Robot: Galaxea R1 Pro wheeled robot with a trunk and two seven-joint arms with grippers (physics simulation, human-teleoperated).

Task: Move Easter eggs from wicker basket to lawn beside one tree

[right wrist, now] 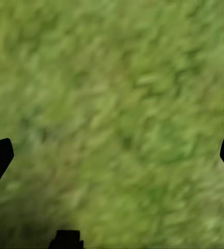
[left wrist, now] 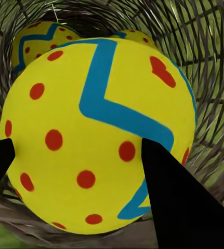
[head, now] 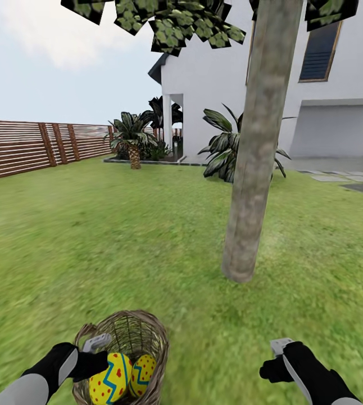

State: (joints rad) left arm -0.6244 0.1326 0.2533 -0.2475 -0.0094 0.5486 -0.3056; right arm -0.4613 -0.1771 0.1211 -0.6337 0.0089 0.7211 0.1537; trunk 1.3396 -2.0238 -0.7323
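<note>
The Easter eggs [head: 109, 378] lie inside the wicker basket [head: 142, 332] at the near left of the lawn [head: 91, 247]; two are plain from the head view, and the left wrist view shows a large front egg [left wrist: 96, 135] with at least one more egg [left wrist: 36, 33] behind it, a third possibly beside that. The front egg sits between the two dark fingers of the left gripper [head: 94, 360], which reaches into the basket from the left. The fingers [left wrist: 182, 202] bracket the egg closely, but whether they press on it cannot be told. The egg's long axis appears to run roughly upright, leaning a little. The left arm is clearly the nearer; the egg lies directly ahead of that gripper. The right gripper [head: 277, 360] hangs over bare grass to the right of the basket, well apart from it, fingers spread wide and holding nothing. The tree [head: 254, 169] stands farther off and to the right of the basket. Judged stage: first egg not yet out; all remain in the basket.
</note>
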